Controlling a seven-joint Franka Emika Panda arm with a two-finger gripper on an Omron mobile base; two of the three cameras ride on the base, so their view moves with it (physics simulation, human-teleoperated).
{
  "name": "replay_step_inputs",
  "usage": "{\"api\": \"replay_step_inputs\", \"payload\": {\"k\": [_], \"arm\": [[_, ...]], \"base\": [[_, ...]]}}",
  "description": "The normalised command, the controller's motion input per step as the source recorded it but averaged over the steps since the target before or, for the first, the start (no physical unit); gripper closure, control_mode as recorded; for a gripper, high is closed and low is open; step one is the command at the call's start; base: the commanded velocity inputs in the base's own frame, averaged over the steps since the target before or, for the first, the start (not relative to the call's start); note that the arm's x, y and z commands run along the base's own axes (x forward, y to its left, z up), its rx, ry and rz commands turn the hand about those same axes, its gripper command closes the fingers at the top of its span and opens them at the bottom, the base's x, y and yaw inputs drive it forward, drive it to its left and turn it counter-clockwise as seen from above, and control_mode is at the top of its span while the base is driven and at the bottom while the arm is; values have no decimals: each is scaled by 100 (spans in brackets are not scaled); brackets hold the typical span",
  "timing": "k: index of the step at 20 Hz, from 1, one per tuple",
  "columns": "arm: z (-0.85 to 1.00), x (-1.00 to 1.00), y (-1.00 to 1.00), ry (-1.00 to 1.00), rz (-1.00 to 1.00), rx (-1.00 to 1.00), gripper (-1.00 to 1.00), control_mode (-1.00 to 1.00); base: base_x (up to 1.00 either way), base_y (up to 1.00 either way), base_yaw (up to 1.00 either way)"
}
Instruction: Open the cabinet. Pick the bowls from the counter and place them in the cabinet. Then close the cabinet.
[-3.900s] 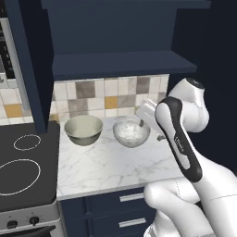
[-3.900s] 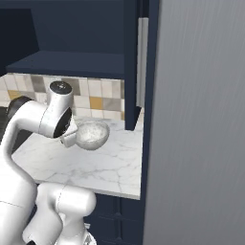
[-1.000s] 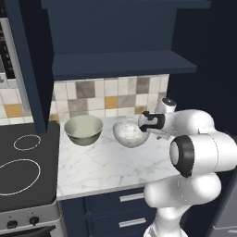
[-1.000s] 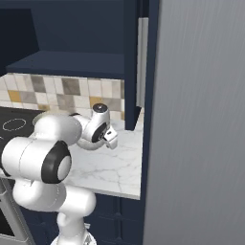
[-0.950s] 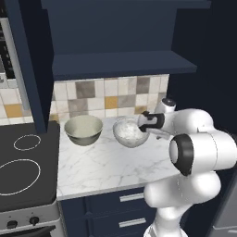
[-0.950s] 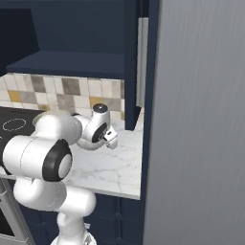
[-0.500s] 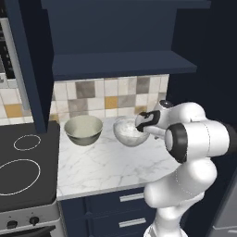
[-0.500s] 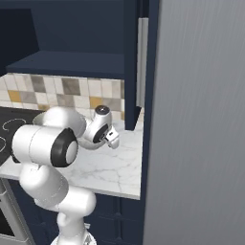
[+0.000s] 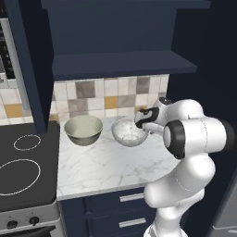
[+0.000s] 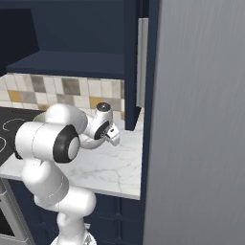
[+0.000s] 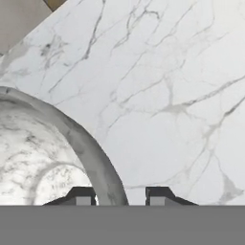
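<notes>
A white robot arm reaches over the marble counter (image 9: 106, 171) in a simulated kitchen, its gripper (image 9: 140, 124) set at the right rim of the marbled bowl (image 9: 126, 133). In the hand view the two dark fingertips (image 11: 82, 195) straddle that grey rim, one inside the bowl and one outside it over the bare marble; a sliver of gap shows beside the outer tip, so the jaws stand narrow about the rim, and whether they already pinch it cannot be told for sure.

The marbled bowl sits upright toward the counter's back edge, near the tiled wall and about midway along the slab. The plain beige-grey bowl (image 9: 83, 130) stands upright just beside it on the left, apart from it, close to the counter's left edge where the black stovetop (image 9: 23, 171) begins.

Above, the cabinet (image 9: 115, 62) is open, its navy shelf bare to view and its left door (image 9: 28, 65) swung out over the stovetop side. In the right base view the right door, with its long silver bar handle (image 10: 142, 62), stands open edge-on.
</notes>
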Motion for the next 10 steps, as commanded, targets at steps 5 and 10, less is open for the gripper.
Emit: {"api": "replay_step_inputs", "payload": {"k": [5,10], "arm": [[-14,0,9,-2,0,0,100,-100],[-8,-11,-31,0,-25,1,100,-100]], "base": [[0,0,0],[0,0,0]]}}
